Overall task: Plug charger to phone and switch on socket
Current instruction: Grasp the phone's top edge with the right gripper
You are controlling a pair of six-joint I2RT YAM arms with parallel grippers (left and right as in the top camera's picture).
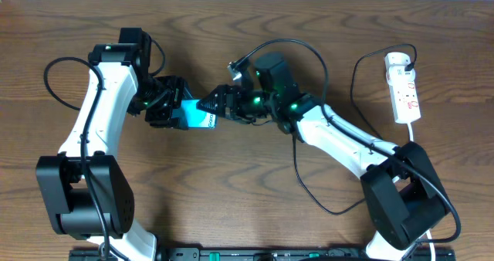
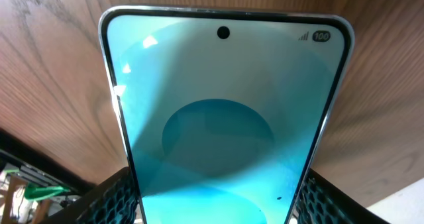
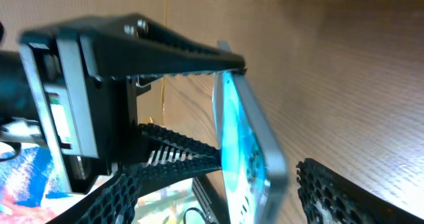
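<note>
The phone (image 1: pixel 199 116), with a bright cyan screen, is held off the table at centre left. My left gripper (image 1: pixel 171 109) is shut on its sides; the left wrist view shows the phone (image 2: pixel 218 118) clamped between both fingers (image 2: pixel 212 207). My right gripper (image 1: pixel 219 103) is open at the phone's other end. In the right wrist view its fingers (image 3: pixel 225 197) straddle the phone (image 3: pixel 255 151) edge-on, with gaps on both sides. The socket (image 1: pixel 404 87), a white power strip, lies at far right. A thin black charger cable (image 1: pixel 354 79) runs from its top end. The connector tip is not visible.
Black cables (image 1: pixel 309 51) loop over the right arm and across the table in front of it (image 1: pixel 320 203). Another black cable (image 1: pixel 48 72) curls beside the left arm. Both arm bases stand at the front edge. The table is brown wood (image 1: pixel 231 184).
</note>
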